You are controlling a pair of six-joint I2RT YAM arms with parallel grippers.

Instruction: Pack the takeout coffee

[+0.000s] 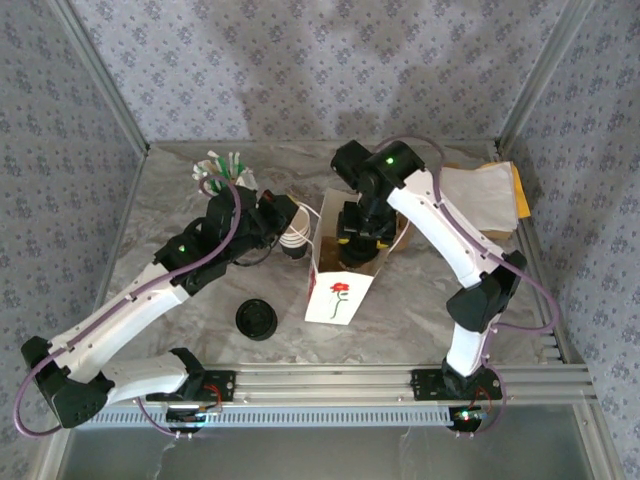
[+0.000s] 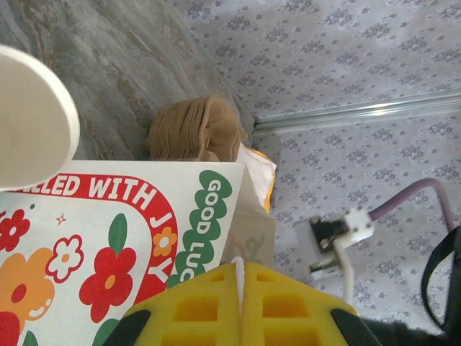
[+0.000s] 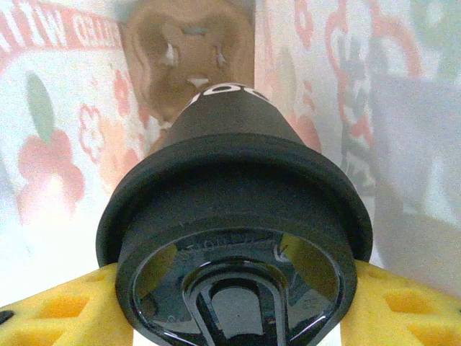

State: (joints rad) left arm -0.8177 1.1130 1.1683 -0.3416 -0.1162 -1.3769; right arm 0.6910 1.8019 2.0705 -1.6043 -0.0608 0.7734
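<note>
Our right claw (image 3: 230, 308) grips the takeout coffee (image 3: 232, 173) at its black lid, with yellow fingers (image 3: 57, 313) pressed on either side. The cup sits down inside the white flowered bag (image 1: 338, 295). Our left claw (image 2: 240, 306) is closed, a thin white strip between its tips, just beside the bag's rim. The bag stands on the grey bench (image 1: 180, 300), with a loose black lid (image 1: 257, 320) near it.

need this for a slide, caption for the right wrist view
Right pincer holds the black-lidded takeout coffee inside the flower-printed paper bag, brown bottom beyond.
</note>
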